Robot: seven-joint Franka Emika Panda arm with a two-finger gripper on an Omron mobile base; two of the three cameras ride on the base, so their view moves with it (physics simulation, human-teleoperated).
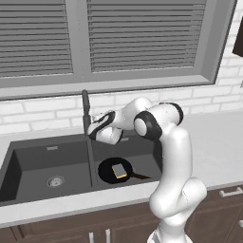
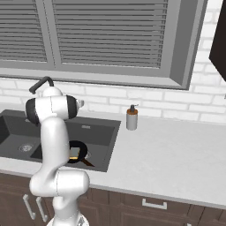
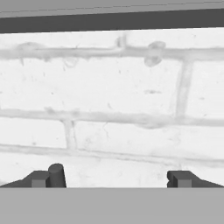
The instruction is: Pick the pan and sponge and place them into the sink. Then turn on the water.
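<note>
Sink [image 1: 28, 161]: dark grey double basin set in the pale tabletop [image 1: 213, 142], below the window; it serves as the landmark here.
Pan [image 1: 108, 172]: black, lying flat on the floor of the sink's right basin, with its thin brown handle pointing toward the basin's right front corner. In the right base view the pan [image 2: 78, 145] is partly hidden behind the arm.
Sponge [image 1: 119, 170]: yellow block with a darker top, resting inside the pan, so it is also in the sink's right basin; the right base view shows the sponge [image 2: 74, 152] as well.
Tap [image 1: 86, 113]: dark upright pipe at the sink's back edge, about at the divider between the basins.
End effector [image 3: 113, 179]: fingers wide apart and gripping nothing, raised above the sink's back edge just beside the tap and facing the white brick wall [image 3: 113, 100]; a small dark cylinder stands close by its left fingertip [image 3: 40, 178].
Soap bottle [image 2: 131, 117]: on the tabletop, just right of the sink's back right corner.
</note>
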